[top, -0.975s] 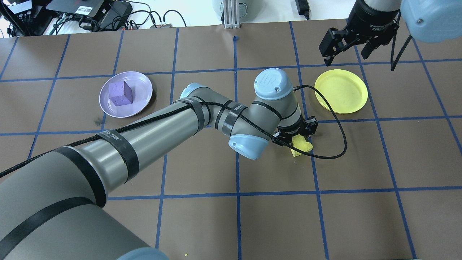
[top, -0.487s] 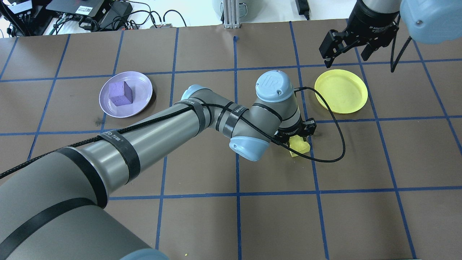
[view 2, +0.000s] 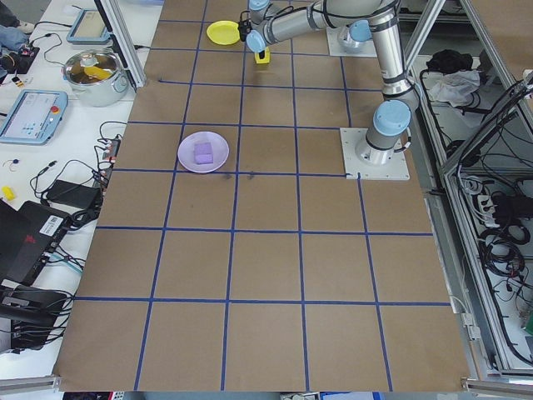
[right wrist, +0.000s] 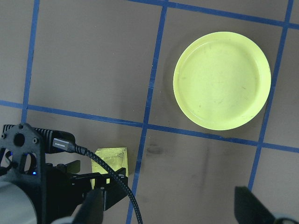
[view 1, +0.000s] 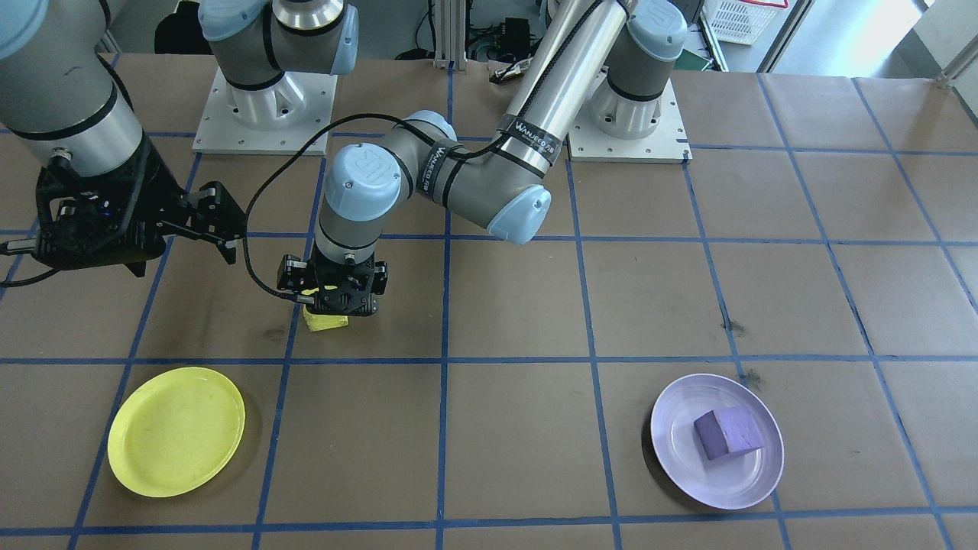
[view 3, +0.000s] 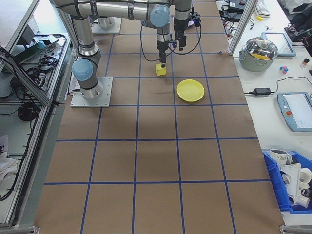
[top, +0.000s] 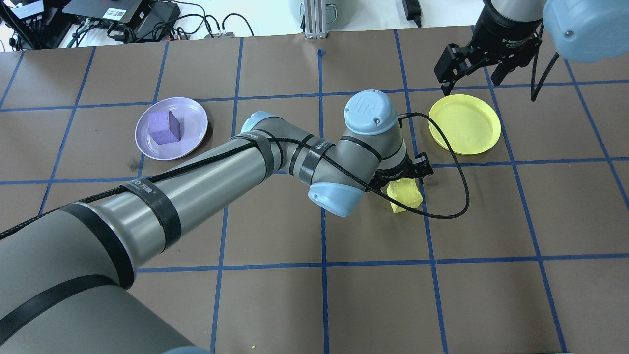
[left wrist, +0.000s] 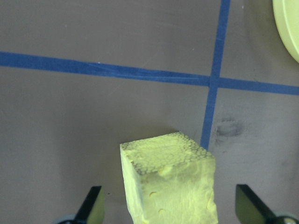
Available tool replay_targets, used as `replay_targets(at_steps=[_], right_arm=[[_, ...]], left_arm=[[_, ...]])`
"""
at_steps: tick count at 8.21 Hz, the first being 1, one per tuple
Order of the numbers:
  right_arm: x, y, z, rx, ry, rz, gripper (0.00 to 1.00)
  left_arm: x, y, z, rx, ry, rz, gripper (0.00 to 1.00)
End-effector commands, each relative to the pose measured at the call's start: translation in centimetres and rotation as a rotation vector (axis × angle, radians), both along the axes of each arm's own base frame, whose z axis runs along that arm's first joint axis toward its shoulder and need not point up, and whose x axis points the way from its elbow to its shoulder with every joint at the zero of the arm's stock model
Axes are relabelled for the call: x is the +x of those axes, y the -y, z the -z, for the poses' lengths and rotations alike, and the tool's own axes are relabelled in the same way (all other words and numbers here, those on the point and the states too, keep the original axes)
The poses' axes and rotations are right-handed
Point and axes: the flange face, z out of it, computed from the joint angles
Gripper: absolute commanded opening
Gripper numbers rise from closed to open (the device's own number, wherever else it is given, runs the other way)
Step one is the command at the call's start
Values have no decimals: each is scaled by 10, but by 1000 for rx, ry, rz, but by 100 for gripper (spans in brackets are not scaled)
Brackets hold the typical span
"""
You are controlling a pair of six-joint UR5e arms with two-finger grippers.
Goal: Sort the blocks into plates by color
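Left wrist-mounted view shows your left gripper [left wrist: 166,207] with fingers spread either side of the yellow block [left wrist: 170,179], which sits on the bench near the yellow plate [top: 464,124]. Centre it, then close gently. The right gripper [top: 469,64] hangs spread above that plate; purple block [top: 164,127] is already in the lavender plate [top: 191,115].

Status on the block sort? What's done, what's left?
Done: purple block lies in the lavender plate. In hand: the left claw is down over the yellow block, fingers either side of it and not touching, per the wrist view; block on the table. Left: grip it and carry it to the empty yellow plate. Right claw hangs open beyond that plate.
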Motion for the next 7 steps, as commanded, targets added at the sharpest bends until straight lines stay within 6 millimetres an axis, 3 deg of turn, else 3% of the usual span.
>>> replay_targets(at_steps=[1,2,4,5,6,7], right_arm=[[0,0,1,-2,-3,-44,100],[0,1,-1,-10,-6,-90,100],[-1,1,1,-7,-15,-136,100],[-1,1,3,-3,-14,-171,100],[0,-2,12,16,-4,-177,100],[2,-8,23,36,8,-172,100]], left_arm=[[4,0,-26,-58,-19,66,100],[8,-1,-36,-87,-15,118,100],[47,-11,-17,-122,104,195,100],[76,-13,-16,-120,129,178,100],[113,-9,-27,-162,171,227,100],[157,8,-55,-207,184,276,100]])
